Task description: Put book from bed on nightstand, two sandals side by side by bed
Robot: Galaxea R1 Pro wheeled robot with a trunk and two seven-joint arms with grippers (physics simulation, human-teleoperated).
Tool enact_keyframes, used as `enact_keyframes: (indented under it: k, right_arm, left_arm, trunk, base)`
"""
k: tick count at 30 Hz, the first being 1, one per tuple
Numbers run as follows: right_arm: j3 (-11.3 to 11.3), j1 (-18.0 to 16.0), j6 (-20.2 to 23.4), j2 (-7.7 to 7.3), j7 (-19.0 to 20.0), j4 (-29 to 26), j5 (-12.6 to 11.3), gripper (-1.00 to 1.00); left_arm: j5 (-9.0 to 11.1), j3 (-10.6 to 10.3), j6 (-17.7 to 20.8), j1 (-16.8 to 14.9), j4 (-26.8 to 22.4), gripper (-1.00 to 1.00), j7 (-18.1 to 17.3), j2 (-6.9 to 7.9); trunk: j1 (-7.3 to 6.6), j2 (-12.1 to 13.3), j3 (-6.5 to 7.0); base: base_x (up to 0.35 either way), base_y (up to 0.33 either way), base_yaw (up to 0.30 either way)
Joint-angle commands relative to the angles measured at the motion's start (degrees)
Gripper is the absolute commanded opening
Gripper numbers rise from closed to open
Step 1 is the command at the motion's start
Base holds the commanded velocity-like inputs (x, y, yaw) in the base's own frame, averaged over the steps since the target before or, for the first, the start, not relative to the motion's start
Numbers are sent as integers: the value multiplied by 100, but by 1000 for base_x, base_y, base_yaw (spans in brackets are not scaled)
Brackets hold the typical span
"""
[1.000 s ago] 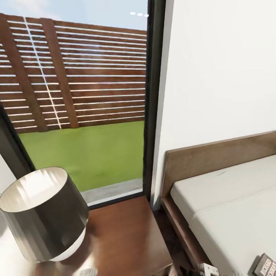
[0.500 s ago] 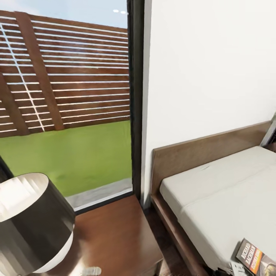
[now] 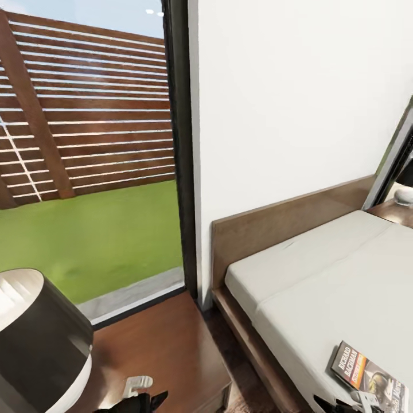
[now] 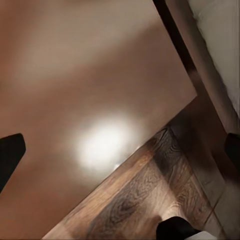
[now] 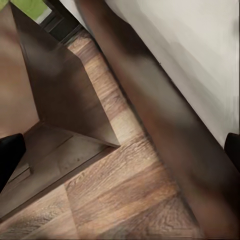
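The book [image 3: 367,374] lies flat on the pale mattress of the bed [image 3: 321,275], near its near edge at the lower right of the head view, its dark cover with an orange band facing up. The nightstand [image 3: 158,347] stands left of the bed below the window. My left gripper [image 4: 120,150] hangs open over the nightstand's glossy top [image 4: 70,90] and holds nothing. My right gripper [image 5: 120,150] is open over the floor strip between the nightstand's side [image 5: 65,90] and the bed frame [image 5: 150,100]. The two sandals are out of view.
A dark-shaded lamp [image 3: 37,344] takes up the nightstand's left part. A narrow strip of wood-plank floor [image 3: 246,378] separates the nightstand from the bed. A second nightstand [image 3: 396,209] stands past the bed's far side. The tall window [image 3: 92,160] and white wall are behind.
The head view has swung to the right, so the lamp slid left and more of the book and bed came into view. Nothing was grasped or moved.
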Motion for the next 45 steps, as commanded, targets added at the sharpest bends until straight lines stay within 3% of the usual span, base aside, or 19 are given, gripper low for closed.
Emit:
enact_keyframes:
  k: [1, 31, 45]
  right_arm:
    - [48, -11, -39, 3, 33, 22, -37, 100]
    - [40, -13, -39, 2, 49, 20, -35, 100]
    - [41, -12, -39, 2, 49, 20, -32, 100]
  left_arm:
    - [-31, 34, -9, -3, 2, 100, -25, 1]
    - [-31, 35, -6, 0, 1, 100, -9, -5]
    - [-31, 35, -6, -3, 1, 100, -8, -3]
  trunk:
    - [-1, -3, -8]
    - [-1, -3, -110]
    - [-1, -3, -138]
  base:
    - [0, 0, -196]
    - [0, 0, -211]
    - [0, 0, -76]
